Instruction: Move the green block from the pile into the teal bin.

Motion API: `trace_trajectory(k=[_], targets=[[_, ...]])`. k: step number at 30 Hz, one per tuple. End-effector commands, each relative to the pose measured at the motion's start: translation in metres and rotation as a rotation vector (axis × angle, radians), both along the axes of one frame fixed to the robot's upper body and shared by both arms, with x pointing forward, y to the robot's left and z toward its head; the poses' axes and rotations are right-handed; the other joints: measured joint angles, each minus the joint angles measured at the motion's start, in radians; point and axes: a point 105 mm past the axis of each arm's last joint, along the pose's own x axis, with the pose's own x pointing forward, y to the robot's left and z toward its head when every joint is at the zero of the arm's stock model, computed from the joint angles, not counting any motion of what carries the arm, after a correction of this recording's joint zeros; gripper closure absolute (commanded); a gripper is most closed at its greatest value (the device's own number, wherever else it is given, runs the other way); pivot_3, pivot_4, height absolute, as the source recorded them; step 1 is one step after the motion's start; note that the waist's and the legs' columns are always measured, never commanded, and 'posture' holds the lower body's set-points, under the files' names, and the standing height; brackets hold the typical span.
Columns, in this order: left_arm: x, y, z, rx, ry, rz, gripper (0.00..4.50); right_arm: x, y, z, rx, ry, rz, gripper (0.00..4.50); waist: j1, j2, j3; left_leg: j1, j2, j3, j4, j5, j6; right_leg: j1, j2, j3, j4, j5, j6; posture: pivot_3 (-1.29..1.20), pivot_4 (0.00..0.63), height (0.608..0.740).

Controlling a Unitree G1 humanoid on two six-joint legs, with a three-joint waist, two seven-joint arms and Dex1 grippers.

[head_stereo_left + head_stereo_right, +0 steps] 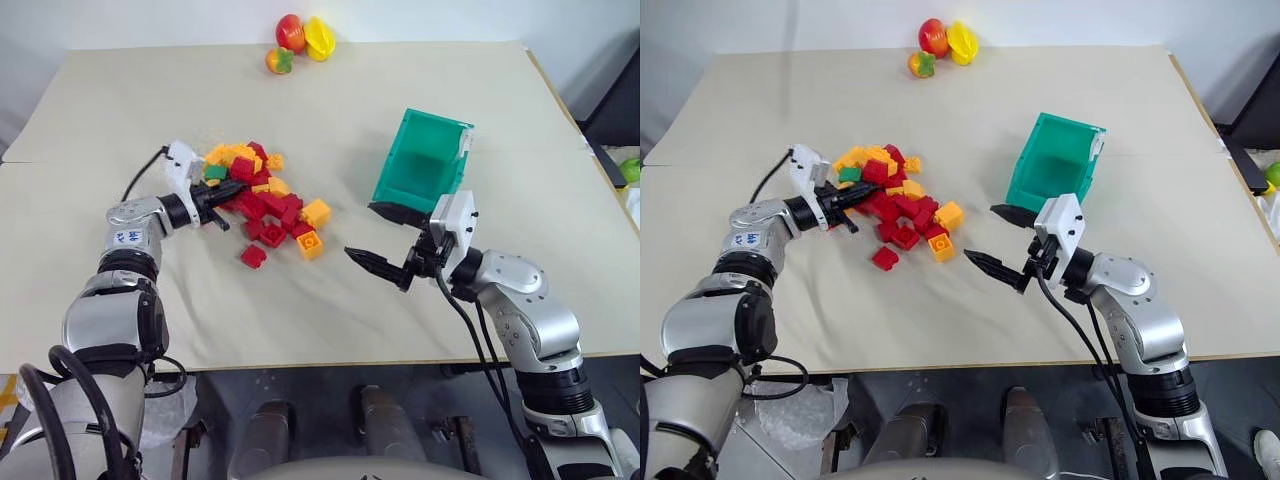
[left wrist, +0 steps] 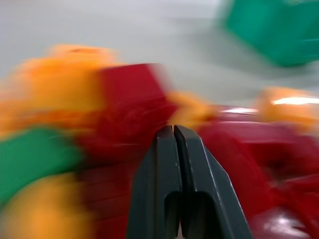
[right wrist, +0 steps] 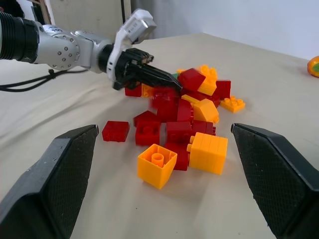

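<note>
We see the pile (image 1: 262,205) of small studded plastic bricks, glossy red and orange-yellow, heaped loosely on the matte beige table (image 1: 330,110). The green block (image 1: 216,172) sits at the heap's left edge, partly covered by neighbouring bricks. The left gripper (image 1: 238,187) pokes into the heap beside it, black fingers pressed together on nothing; its wrist view is blurred, so contact with the block is probably lacking. The right gripper (image 1: 377,240) hangs spread wide near the smooth, sloping-walled teal bin (image 1: 420,160).
</note>
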Motion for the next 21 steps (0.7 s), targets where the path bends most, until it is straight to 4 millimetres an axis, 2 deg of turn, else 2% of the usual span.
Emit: trace_trajectory(k=[1, 5, 8, 9, 11, 15, 18, 21], targets=[[0.01, 0.021, 0.033, -0.085, -0.109, 0.143, 4.45, 0.0, -0.002, 0.01, 0.009, -0.053, 0.002, 0.0, -0.002, 0.0, 0.0, 0.0, 0.0, 0.0, 0.0, 0.0, 0.0, 0.0, 0.0, 0.0, 0.0, 0.0, 0.0, 0.0, 0.15, 0.74], [0.014, 0.05, 0.042, -0.12, -0.133, 0.3, 4.45, 0.002, -0.003, 0.01, 0.007, -0.06, 0.003, 0.0, -0.004, 0.0, 0.0, 0.0, 0.001, 0.0, 0.0, 0.0, 0.0, -0.002, 0.0, 0.001, 0.003, 0.0, 0.0, 0.0, 0.15, 0.74], [0.011, 0.076, 0.04, -0.094, -0.13, 0.418, 4.45, 0.003, -0.004, 0.011, 0.006, -0.063, 0.004, 0.0, -0.004, 0.0, 0.0, 0.0, 0.001, 0.001, 0.001, 0.0, 0.0, -0.002, 0.0, 0.001, 0.004, 0.0, 0.0, 0.0, 0.15, 0.74], [0.008, 0.086, 0.037, -0.085, -0.112, 0.453, 4.28, 0.003, -0.004, 0.01, 0.005, -0.063, 0.004, 0.0, -0.004, 0.0, 0.0, 0.0, 0.001, 0.001, 0.001, 0.0, 0.0, -0.002, 0.0, 0.001, 0.004, 0.0, 0.0, 0.0, 0.15, 0.74], [0.001, 0.102, 0.036, -0.069, -0.112, 0.496, 3.89, 0.003, -0.005, 0.01, 0.001, -0.063, 0.006, 0.0, -0.005, 0.0, 0.0, 0.001, 0.001, 0.001, 0.001, 0.0, 0.0, -0.002, 0.0, 0.001, 0.004, 0.0, 0.0, 0.0, 0.15, 0.74], [-0.022, 0.126, 0.041, -0.075, -0.12, 0.593, 2.72, 0.003, -0.006, 0.01, -0.006, -0.06, 0.015, 0.0, -0.001, 0.0, 0.0, 0.001, 0.005, 0.001, 0.001, 0.0, 0.0, -0.002, -0.002, 0.001, 0.005, 0.0, 0.0, 0.0, 0.15, 0.74], [-0.045, 0.138, 0.044, -0.03, -0.142, 0.704, 1.85, 0.004, -0.006, 0.009, -0.009, -0.055, 0.025, 0.0, 0.0, 0.0, 0.0, 0.001, 0.005, 0.0, 0.001, 0.0, 0.0, -0.002, -0.003, 0.002, 0.005, 0.0, 0.0, 0.0, 0.15, 0.74], [-0.062, 0.142, 0.049, -0.005, -0.16, 0.809, 0.94, 0.005, -0.007, 0.009, -0.014, -0.053, 0.036, 0.0, 0.001, 0.0, 0.0, 0.001, 0.005, 0.0, 0.001, 0.0, 0.0, -0.002, -0.003, 0.002, 0.004, 0.0, 0.0, 0.0, 0.15, 0.74]])
